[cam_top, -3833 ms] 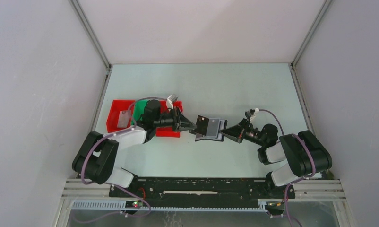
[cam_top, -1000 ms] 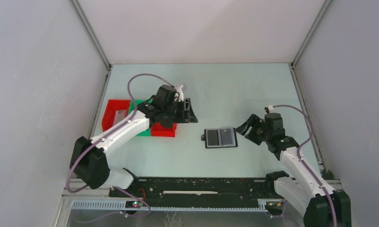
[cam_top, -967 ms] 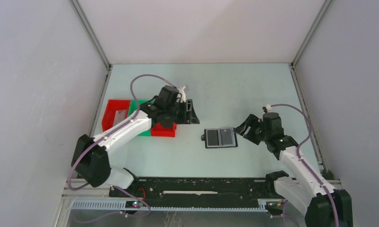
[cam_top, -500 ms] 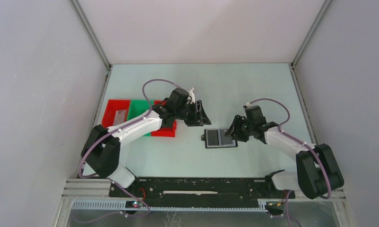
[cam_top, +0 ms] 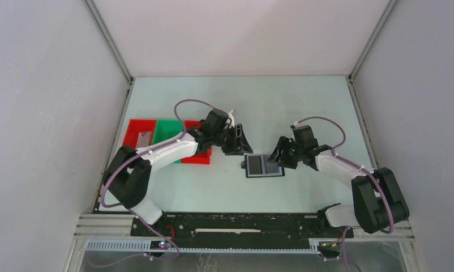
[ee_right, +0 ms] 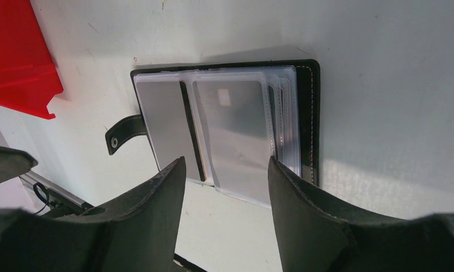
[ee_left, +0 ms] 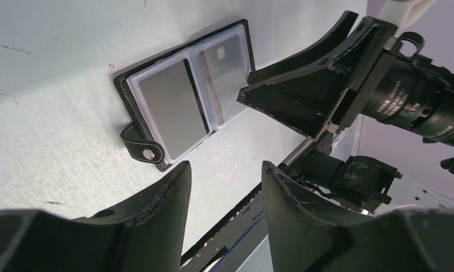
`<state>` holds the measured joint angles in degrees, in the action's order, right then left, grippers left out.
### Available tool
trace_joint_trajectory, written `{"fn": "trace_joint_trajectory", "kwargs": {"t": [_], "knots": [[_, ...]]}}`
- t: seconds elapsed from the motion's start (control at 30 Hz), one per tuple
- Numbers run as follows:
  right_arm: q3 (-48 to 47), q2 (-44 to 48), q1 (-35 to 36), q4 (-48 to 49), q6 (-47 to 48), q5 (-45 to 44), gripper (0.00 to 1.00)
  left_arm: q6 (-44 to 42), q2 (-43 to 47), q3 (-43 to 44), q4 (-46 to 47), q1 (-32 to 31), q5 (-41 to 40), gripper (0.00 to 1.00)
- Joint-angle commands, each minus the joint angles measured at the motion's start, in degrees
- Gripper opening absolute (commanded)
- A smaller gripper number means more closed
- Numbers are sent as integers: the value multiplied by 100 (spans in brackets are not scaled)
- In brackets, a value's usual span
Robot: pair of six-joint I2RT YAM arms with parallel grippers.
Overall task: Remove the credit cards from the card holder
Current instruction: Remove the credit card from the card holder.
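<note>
Two grippers are shown flanking the card holder (cam_top: 263, 165), which lies opened flat on the table (cam_top: 304, 107) with its inner faces upward, so that its pockets are exposed from above. At far left, a red tray (cam_top: 138, 139), a green tray (cam_top: 169, 129) and a second red tray (cam_top: 197, 157) are set side by side, presumably as receptacles. A pale flat piece in the first red tray is too small to be identified. The left gripper (ee_left: 223, 170) is held near the holder's edge that bears the tab (ee_left: 138, 144), its jaws parted moderately with nothing between them. It is apparently placed to brace that side. Within the holder, the credit cards (ee_left: 171, 110) are seen seated in clear plastic sleeves (ee_right: 281, 113), one showing on each panel and none yet withdrawn. The right gripper (ee_right: 226, 164) is poised over the right panel with its jaws spread wide and empty, a stance judged suited to pinching a sleeve's free edge. Because the sleeves are thin and layered, a card may prove hard to separate, and the unweighted holder may be dragged along the table.
</note>
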<state>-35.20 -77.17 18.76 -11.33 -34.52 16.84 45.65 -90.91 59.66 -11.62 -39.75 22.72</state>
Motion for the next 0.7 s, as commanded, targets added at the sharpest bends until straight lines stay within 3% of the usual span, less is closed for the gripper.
{"fn": "trace_joint_trajectory", "kwargs": {"t": [0.0, 0.67], "knots": [[-151, 79, -9, 21, 173, -223, 64, 6, -193, -55, 133, -7, 101, 54], [-87, 101, 154, 427, 133, 163, 66, -91, -1386, 29, 417, -59, 471, 54]]}}
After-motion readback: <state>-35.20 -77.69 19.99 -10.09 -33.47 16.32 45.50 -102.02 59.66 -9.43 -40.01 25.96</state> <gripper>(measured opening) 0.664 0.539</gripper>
